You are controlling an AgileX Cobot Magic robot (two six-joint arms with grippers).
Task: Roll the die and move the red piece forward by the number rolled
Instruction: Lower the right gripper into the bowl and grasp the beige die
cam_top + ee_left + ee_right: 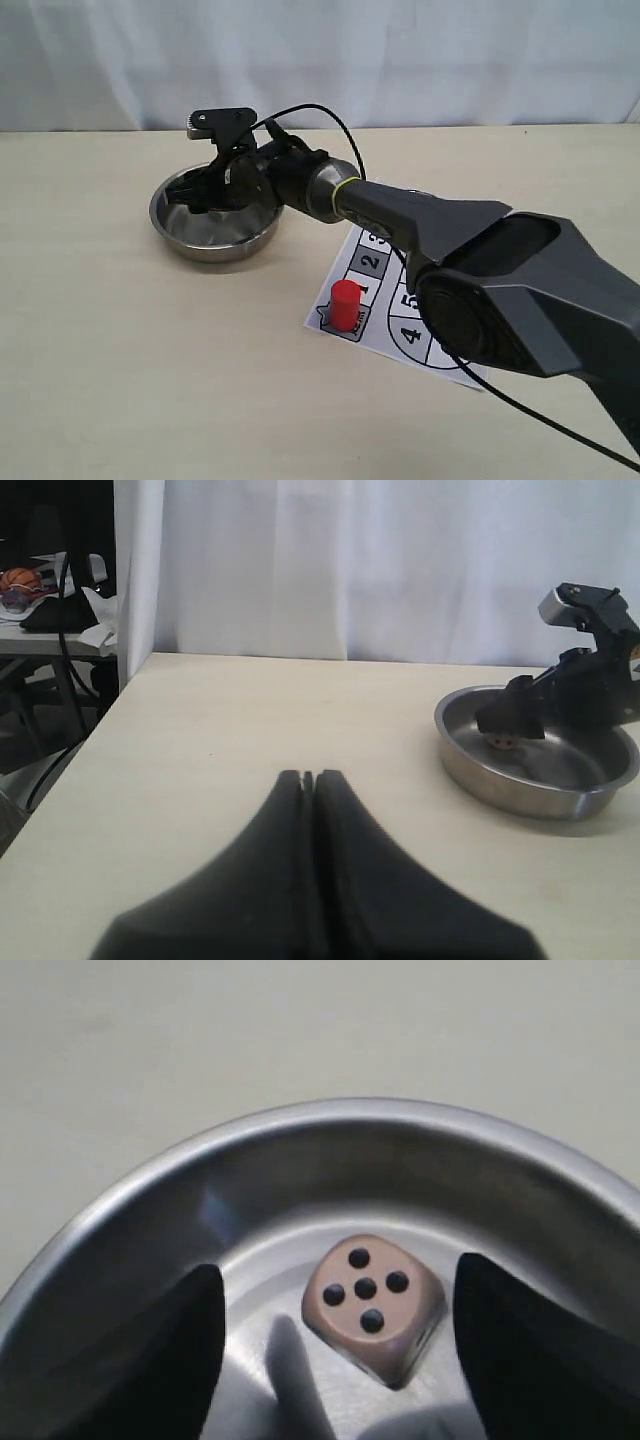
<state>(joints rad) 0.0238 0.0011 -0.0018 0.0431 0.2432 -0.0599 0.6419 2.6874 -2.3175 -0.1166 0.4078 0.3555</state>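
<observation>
Item 1, tabletop (100, 380): pale and wood-toned. Its far edge runs along a white curtain (420, 50). The left wrist view shows the far left corner, with broad bare surface running from there to the bowl.

Item 2, steel bowl (172, 236): round and shallow. It stands nearer the far edge than anything else we list, well clear of the left edge. We see open surface all round its rim except where the right arm reaches in.

Item 3, the die (372, 1305): rests on the bowl floor, away from the wall. The face turned toward the right wrist camera shows five pips.

Item 4, right claw (188, 197): released, with its fingers (180, 1350) spread wide inside the bowl. One finger stands on each side of the die and a clear gap is left on both sides, so it touches nothing we can make out.

Item 5, left claw (310, 778): clenched, tips pressed together and nothing between them. It hangs over bare tabletop, well apart from the bowl.

Item 6, board sheet (372, 262): white paper with numbered squares, lying flat. A strip of bare tabletop separates it from the bowl. The right arm crosses above it and hides much of it from us.

Item 7, the red piece (345, 304): upright at the sheet's corner just beside square 1, close to the paper's edge. It is free on every side.
</observation>
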